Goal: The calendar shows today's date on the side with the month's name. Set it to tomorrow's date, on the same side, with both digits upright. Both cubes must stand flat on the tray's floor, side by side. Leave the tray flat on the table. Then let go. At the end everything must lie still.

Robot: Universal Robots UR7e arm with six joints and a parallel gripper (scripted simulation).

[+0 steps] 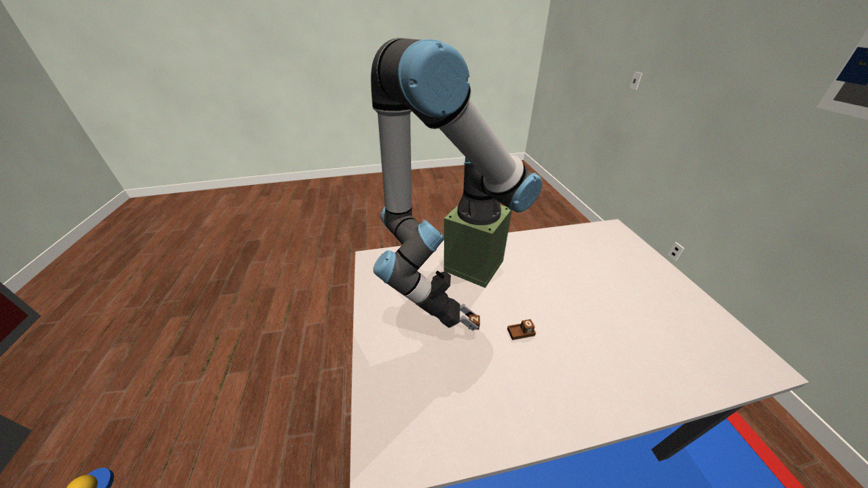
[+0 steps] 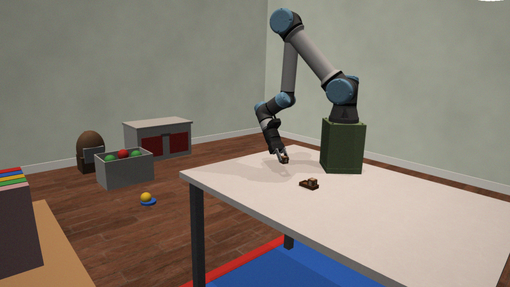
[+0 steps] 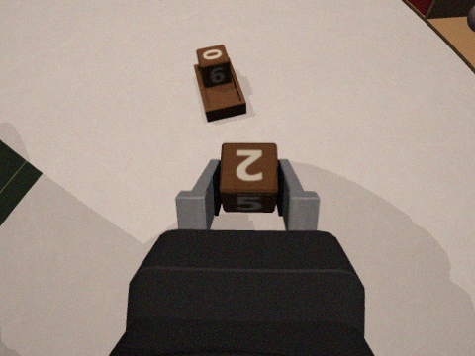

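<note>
My gripper (image 3: 248, 176) (image 1: 471, 320) (image 2: 283, 158) is shut on a brown number cube (image 3: 248, 173) (image 1: 475, 319) (image 2: 284, 159). The cube shows a white 2 on the face toward the wrist camera and a darker 5 on the face below it. I hold it tilted, a little above the table, to the left of the tray. The small brown tray (image 3: 225, 102) (image 1: 516, 333) (image 2: 305, 185) lies flat on the table. A second cube (image 3: 216, 65) (image 1: 527, 325) (image 2: 312, 181) stands in one end of it, with a 0 on top. The tray's other half is bare.
The white table (image 1: 607, 339) (image 2: 392, 221) carries the arm's green pedestal (image 1: 475, 245) (image 2: 342, 146) behind the tray. On the floor in the exterior view stand a grey bin of balls (image 2: 124, 169) and a cabinet (image 2: 158, 137).
</note>
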